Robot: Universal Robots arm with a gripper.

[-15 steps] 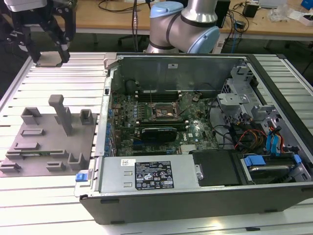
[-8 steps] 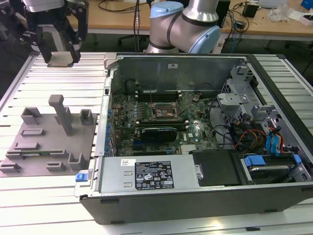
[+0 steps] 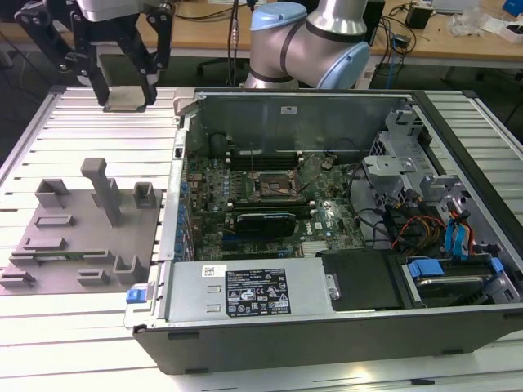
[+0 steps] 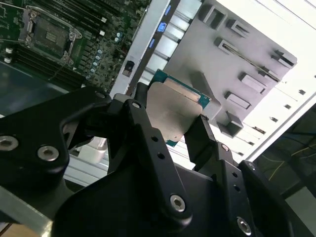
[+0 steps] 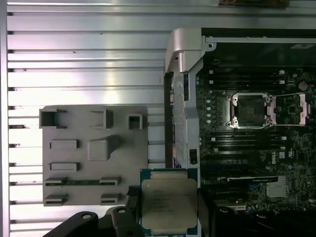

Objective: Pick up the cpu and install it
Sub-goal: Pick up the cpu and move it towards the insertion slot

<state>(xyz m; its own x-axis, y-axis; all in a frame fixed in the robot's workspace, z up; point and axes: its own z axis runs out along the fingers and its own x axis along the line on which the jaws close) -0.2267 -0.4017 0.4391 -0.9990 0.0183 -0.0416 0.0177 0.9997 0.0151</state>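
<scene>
No legible text anywhere except the Dell logo on the motherboard. Faint grey print lines on the silvery metal top of the small flat square cpu, clamped in the black gripper: can't make out. Black rectangular sticker with white print and symbols on the grey metal power-supply box, well apart from gripper: unreadable. Smaller white sticker just beside it: same. Other tiny white markings on the dark green motherboard near gripper: illegible.

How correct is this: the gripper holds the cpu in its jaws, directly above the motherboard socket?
Wrong in one point. The gripper holds the cpu in its jaws, but above the slatted table, outside the computer case, not above the socket; the exterior view shows this.
</scene>
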